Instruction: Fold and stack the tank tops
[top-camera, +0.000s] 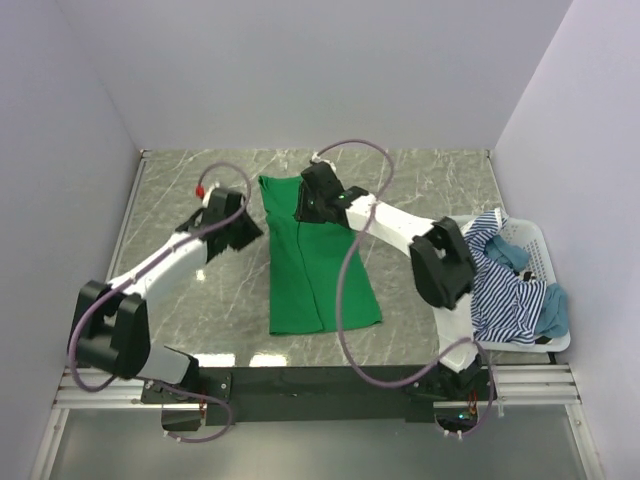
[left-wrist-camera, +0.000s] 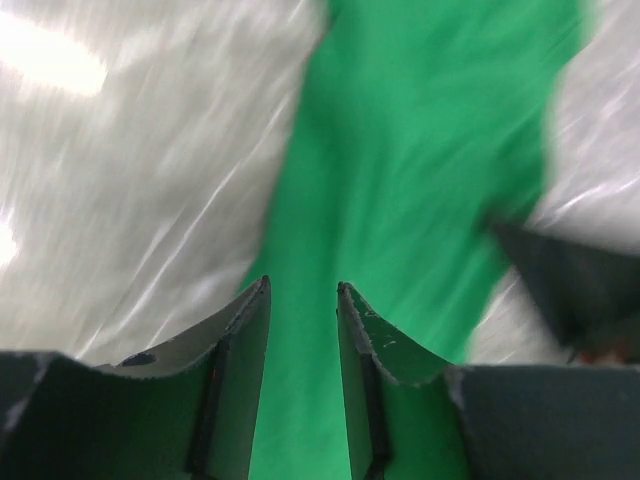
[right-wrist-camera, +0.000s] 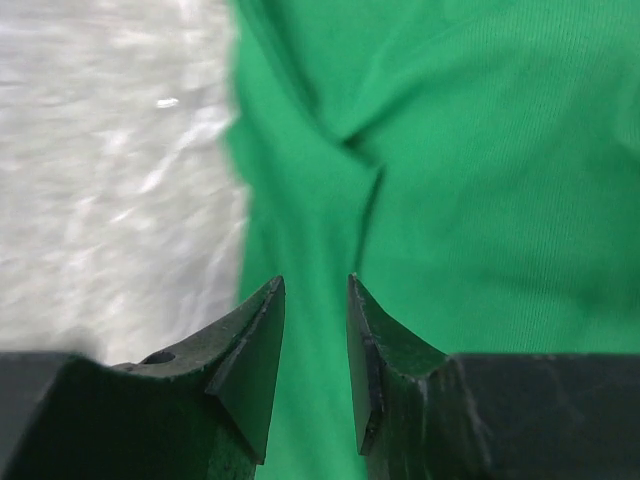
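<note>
Evidently, the green tank top (top-camera: 320, 270) is laid folded lengthwise on the surface (top-camera: 200, 300), and the left end effector (top-camera: 245, 232) and right end effector (top-camera: 308, 207) are held narrowly parted and empty, beside and over its far end, presumably so the next fold can be started.

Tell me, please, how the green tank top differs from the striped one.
The plain green tank top lies flat on the marbled table; the navy-and-white striped tank top sits crumpled in the white plastic basket. The green top is plain, the striped one banded. Both are soft cloth.
</note>
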